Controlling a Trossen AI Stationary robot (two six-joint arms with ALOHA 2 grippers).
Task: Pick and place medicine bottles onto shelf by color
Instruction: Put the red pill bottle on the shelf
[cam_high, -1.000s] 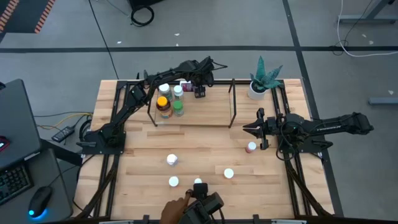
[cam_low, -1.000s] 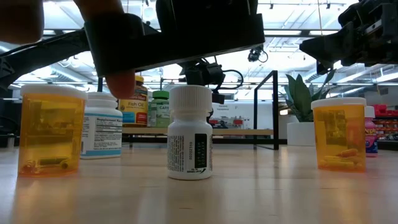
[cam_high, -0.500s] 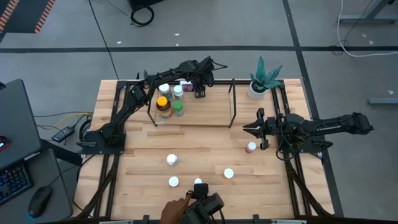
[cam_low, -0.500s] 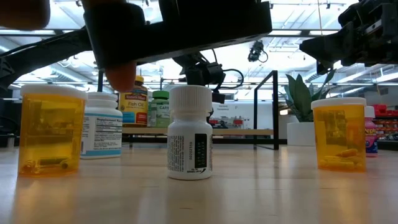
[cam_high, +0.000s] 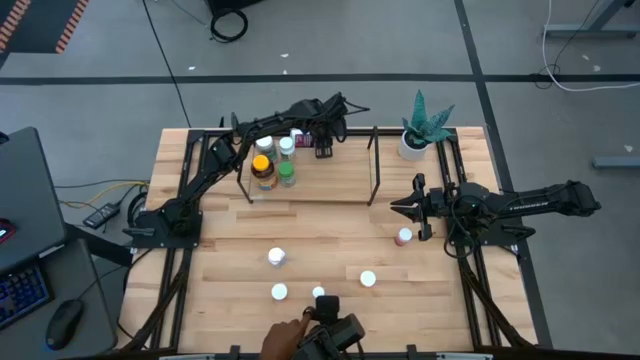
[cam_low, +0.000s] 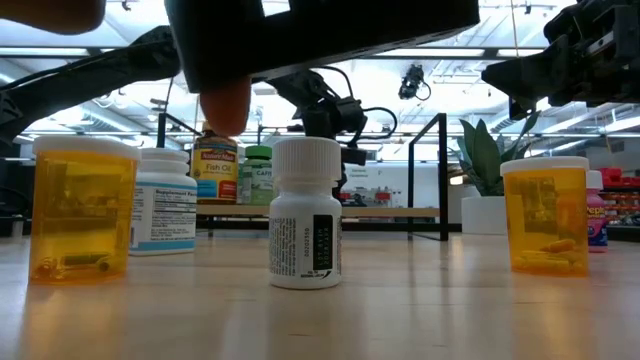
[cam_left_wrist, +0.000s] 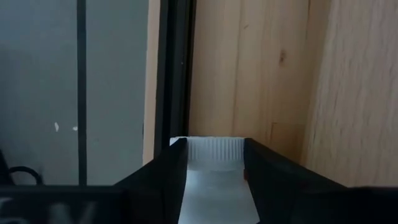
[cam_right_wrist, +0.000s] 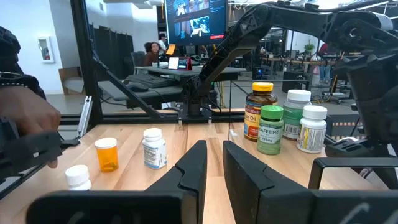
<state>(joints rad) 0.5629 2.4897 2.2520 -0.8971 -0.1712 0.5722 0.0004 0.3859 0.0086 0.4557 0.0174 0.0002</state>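
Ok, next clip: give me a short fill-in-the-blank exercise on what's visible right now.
1. The bottle with the yellow cap stands on the ____.
2. The potted plant sits at the table's far ____ corner.
3. The left gripper reaches over the shelf; the ____ gripper waits beside the pink-capped bottle.

Missing words: shelf; right; right

Bright overhead light, blurred near foreground

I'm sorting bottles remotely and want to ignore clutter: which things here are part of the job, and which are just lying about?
Job:
- shelf
- yellow-capped bottle, green-capped bottle and white-capped bottles on it
- white-capped bottle between the left gripper fingers
- loose bottles on the table
- pink-capped bottle

Lying about:
- potted plant
- person's hand
- mouse
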